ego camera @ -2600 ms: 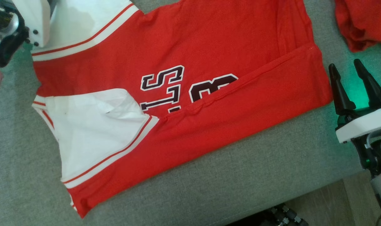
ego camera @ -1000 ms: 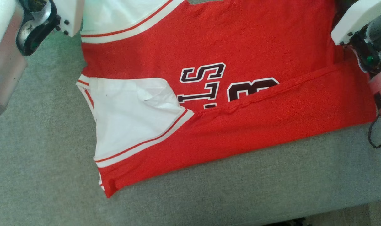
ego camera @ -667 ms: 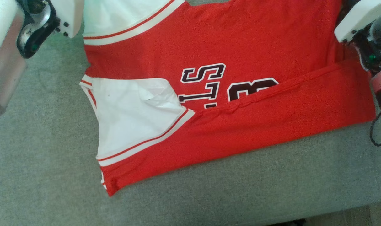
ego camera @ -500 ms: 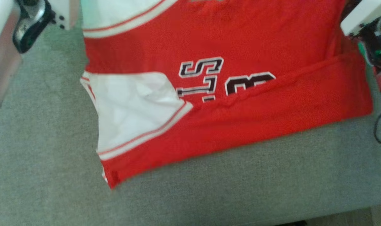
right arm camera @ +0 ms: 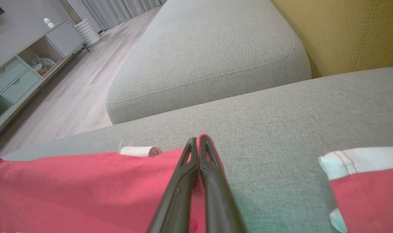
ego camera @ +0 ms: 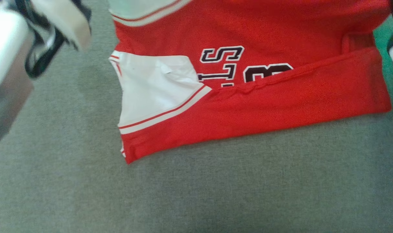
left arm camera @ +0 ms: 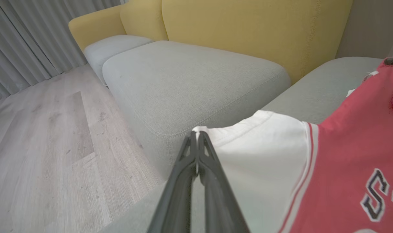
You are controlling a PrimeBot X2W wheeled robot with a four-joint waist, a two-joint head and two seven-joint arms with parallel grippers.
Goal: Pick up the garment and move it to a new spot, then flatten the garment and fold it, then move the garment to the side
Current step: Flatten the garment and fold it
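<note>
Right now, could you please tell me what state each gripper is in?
Left gripper: shut on the garment, at its white sleeve edge.
Right gripper: shut on the garment's red edge.

A grey woven sofa cushion (ego camera: 216, 194) carries everything, and its near half lies bare in the head view. On it lies the garment (ego camera: 280, 103), a red jersey with white sleeve panels edged by a white band and a thin red line. The near long edge is folded over toward the middle, and that flap covers the lower part of the dark, white-outlined lettering (ego camera: 220, 55). 1 white sleeve panel (ego camera: 151, 90) lies flat at the garment's left end. In the right wrist view the garment's own white label curls at the far edge of the red cloth. A 2nd grey cushion (left arm camera: 190, 84) stands beside this one, against a yellow backrest (left arm camera: 248, 26).
</note>
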